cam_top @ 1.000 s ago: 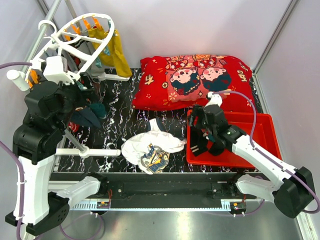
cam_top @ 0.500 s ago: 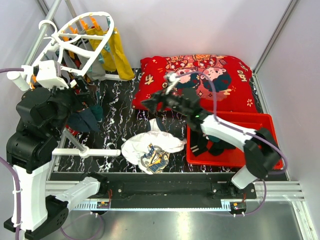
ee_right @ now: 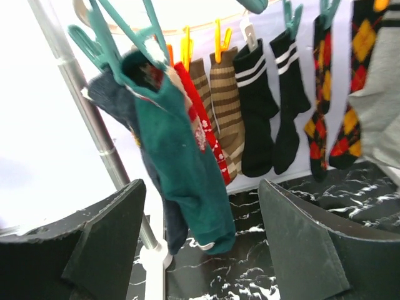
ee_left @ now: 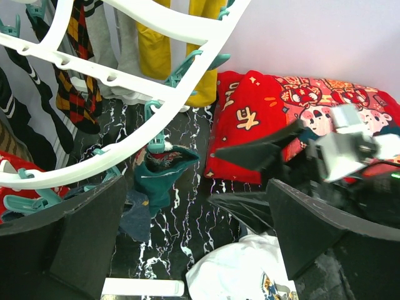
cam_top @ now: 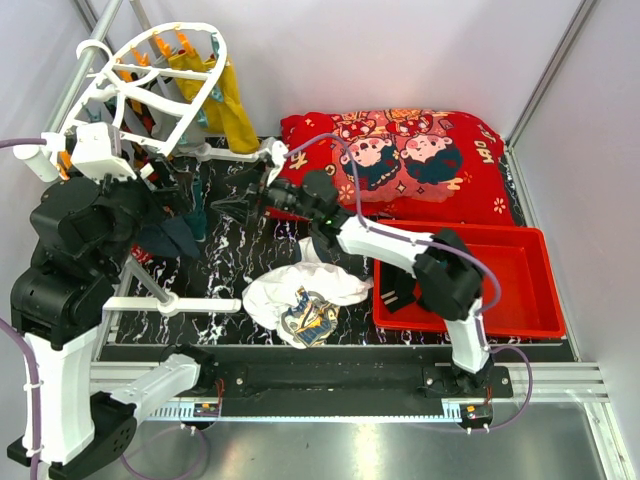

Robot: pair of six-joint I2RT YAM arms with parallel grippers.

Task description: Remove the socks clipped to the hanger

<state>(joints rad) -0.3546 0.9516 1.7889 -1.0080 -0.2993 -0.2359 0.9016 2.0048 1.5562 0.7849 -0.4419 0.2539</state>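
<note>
The white oval hanger (cam_top: pixel 150 70) hangs from a rail at the back left, with mustard-yellow socks (cam_top: pixel 235 100) on its far side. In the right wrist view a dark teal sock (ee_right: pixel 187 169) hangs from a teal clip (ee_right: pixel 112 44). Beside it hang a red sock (ee_right: pixel 203 134), brown-striped socks (ee_right: pixel 225 106) and black socks with white stripes (ee_right: pixel 259 106). My right gripper (ee_right: pixel 200 250) is open, its fingers still short of the teal sock's lower end, not touching it. My left gripper (ee_left: pixel 194 250) is open and empty below the hanger rim (ee_left: pixel 156 131), and its view shows the teal sock (ee_left: pixel 164 175) too.
The grey metal rail (cam_top: pixel 85 75) and its white stand base (cam_top: pixel 175 305) are on the left. A red pillow (cam_top: pixel 400 160) lies at the back. A red bin (cam_top: pixel 500 280) holds black socks (cam_top: pixel 398 290). A white garment (cam_top: pixel 300 290) lies in the middle. Argyle socks (ee_right: pixel 325 94) also hang.
My right arm has swung from over the red bin leftward across the table towards the hanging teal sock. The hanger has shifted slightly. My left arm has barely moved.
</note>
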